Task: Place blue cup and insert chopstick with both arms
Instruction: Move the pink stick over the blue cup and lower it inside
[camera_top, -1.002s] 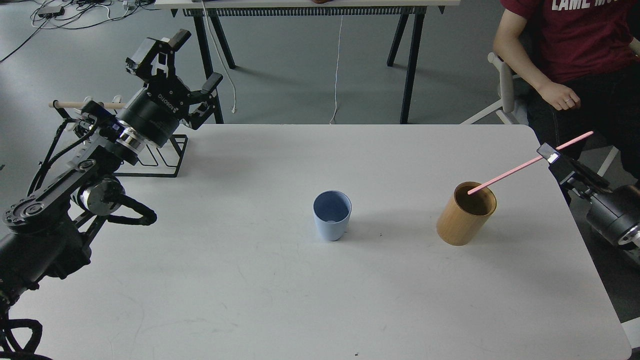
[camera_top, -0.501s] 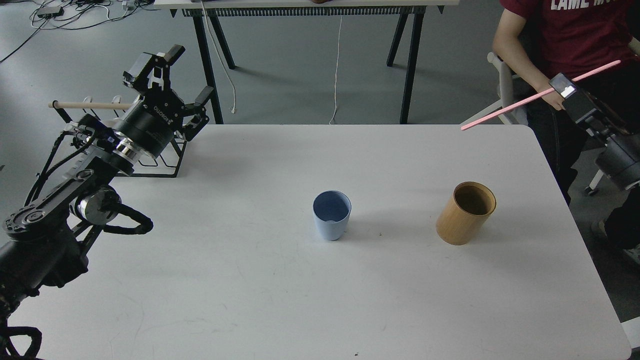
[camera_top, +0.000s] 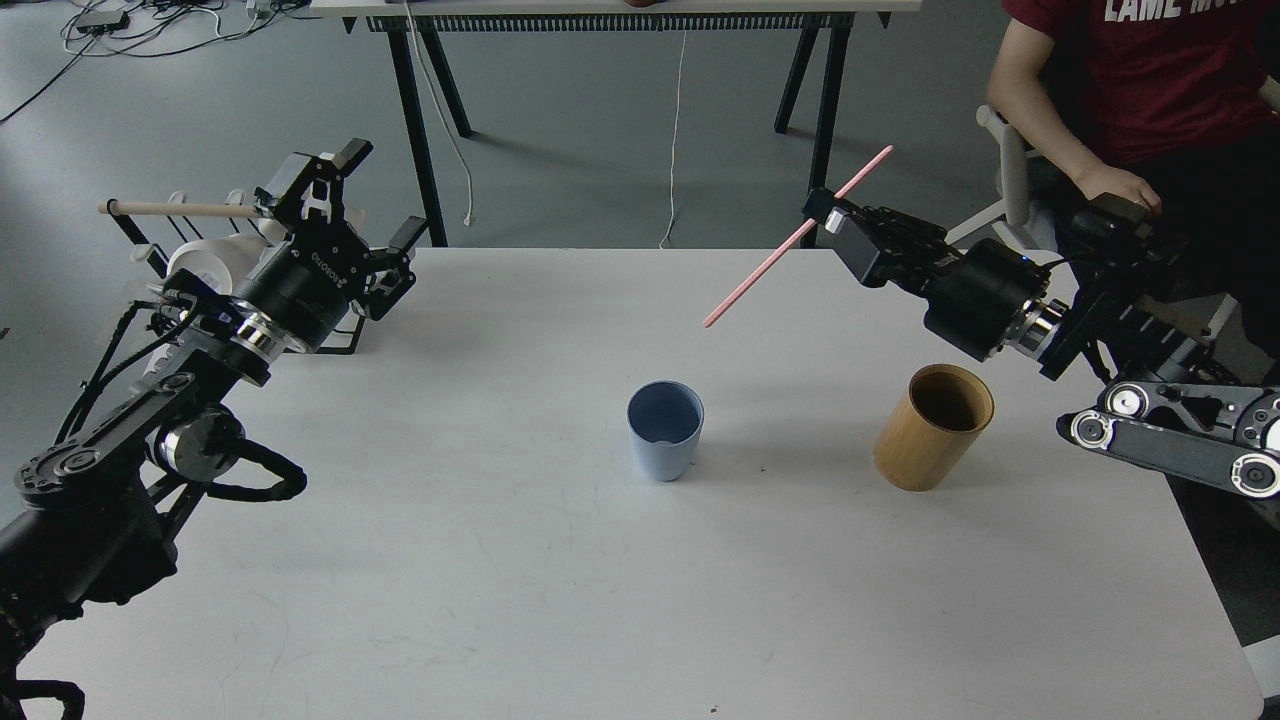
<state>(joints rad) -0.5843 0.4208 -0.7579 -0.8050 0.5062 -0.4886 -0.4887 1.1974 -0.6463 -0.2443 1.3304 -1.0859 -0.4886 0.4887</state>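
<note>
Right gripper (camera_top: 838, 222) pinches the pink chopstick (camera_top: 797, 237) at upper right
Left gripper (camera_top: 372, 212) is spread; blue cup (camera_top: 665, 430) stands at centre

White table (camera_top: 500, 580): flat top with rounded corners, fills most of the view.

Wooden cup (camera_top: 933, 428): tan cylinder, upright on the table's right half, open end up, interior dark.

Wire rack (camera_top: 335, 330): black frame at the table's far left corner, carrying a horizontal wooden dowel (camera_top: 170, 209). A white mug (camera_top: 205, 265) sits at the rack.

Person (camera_top: 1130, 90): red shirt with white lettering, seated beyond the far right corner; one hand (camera_top: 1122, 186) rests low.

Second table (camera_top: 620, 30): black legs, behind, on grey floor. White cable (camera_top: 676, 140) hangs from it.
</note>
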